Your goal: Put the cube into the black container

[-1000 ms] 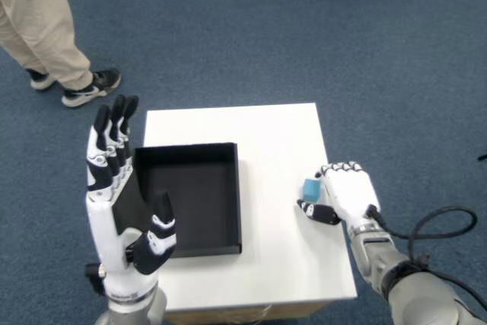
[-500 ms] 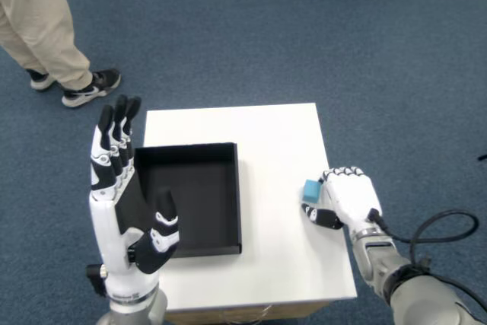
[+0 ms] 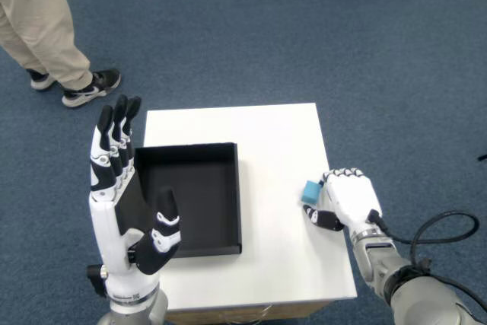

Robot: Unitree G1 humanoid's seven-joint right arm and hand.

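Cube (image 3: 310, 191), blue, sits on white table (image 3: 266, 135) near right edge, touching curled fingertips (image 3: 329, 180) of right hand (image 3: 348, 199). Grip unclear, can't tell if clamped. Black container (image 3: 190, 195) well apart, left.

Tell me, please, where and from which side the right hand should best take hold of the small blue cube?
Judging by the view, pinch the cube across two opposite flat faces, coming from its right, where the right hand already sits beside it. It lies near the white table's right edge, its left side bare, the thumb below it.
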